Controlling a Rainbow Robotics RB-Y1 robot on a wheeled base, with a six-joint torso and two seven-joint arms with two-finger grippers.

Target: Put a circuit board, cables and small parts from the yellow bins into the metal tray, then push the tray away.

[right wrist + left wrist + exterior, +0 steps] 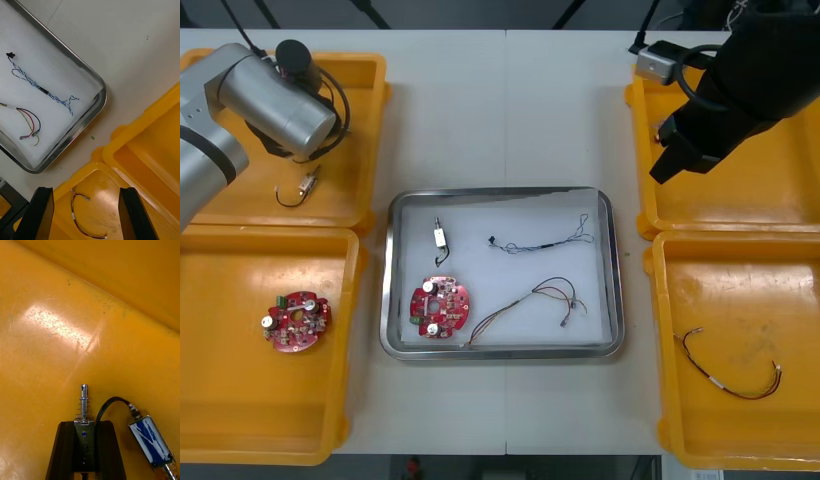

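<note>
My left gripper (85, 426) is low in the far left yellow bin (365, 120), shut on a small metal part (84, 397) with a spring and pin. A second metal part (150, 440) with a blue label lies beside its fingers, its black cable curving toward them. My right gripper (84, 195) hangs open over the right-hand bins, holding nothing. The metal tray (500, 193) holds a red circuit board (439, 308), a small metal part (439, 238), a blue and white cable (545, 243) and a red and yellow cable (545, 298).
Another circuit board (296, 320) lies in the near left bin (220, 400). A red and yellow cable (730, 378) lies in the near right bin (740, 290). The far right bin (780, 200) sits under my right arm. Bare table lies beyond the tray.
</note>
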